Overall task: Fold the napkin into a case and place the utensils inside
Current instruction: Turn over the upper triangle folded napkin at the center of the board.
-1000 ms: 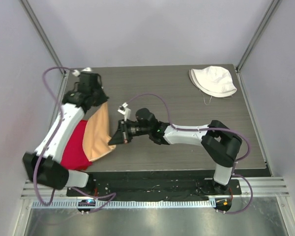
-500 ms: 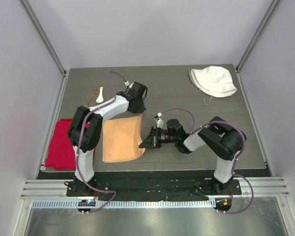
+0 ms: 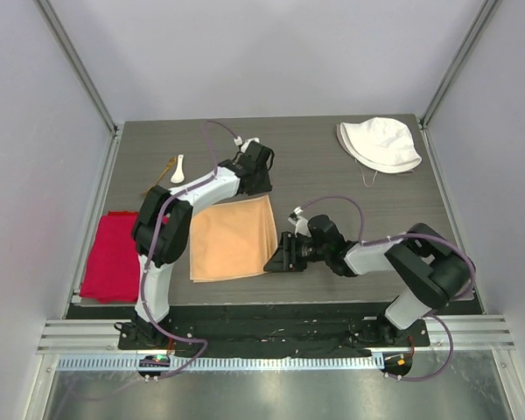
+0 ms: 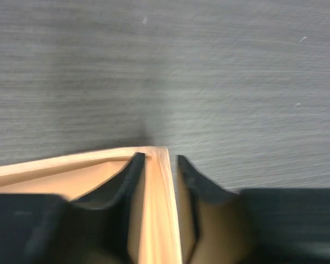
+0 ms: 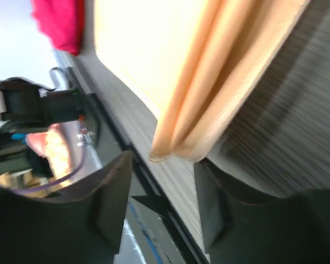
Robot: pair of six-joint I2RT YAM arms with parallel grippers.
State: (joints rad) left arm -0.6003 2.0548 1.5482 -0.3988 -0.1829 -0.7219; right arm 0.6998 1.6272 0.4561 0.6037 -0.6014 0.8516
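Lying doubled on the table [image 3: 350,201], the napkin [image 3: 234,238] has the left gripper [image 3: 264,185] at its far corner, the right gripper [image 3: 277,255] at its near one; wrist views alone show both jaws parted astride layered edges; only overhead shows white spoon [image 3: 178,168] and gold fork [image 3: 164,170] far-left.

napkin [image 3: 234,238] centre | spare cloth [image 3: 111,255] left of it | spoon [image 3: 178,168], seemingly fork [image 3: 164,170] alongside, behind-left | hat [image 3: 381,144] far-right corner

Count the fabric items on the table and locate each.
3: peach napkin near the middle, red cloth at the left edge, white hat at the far right. None looks hidden.
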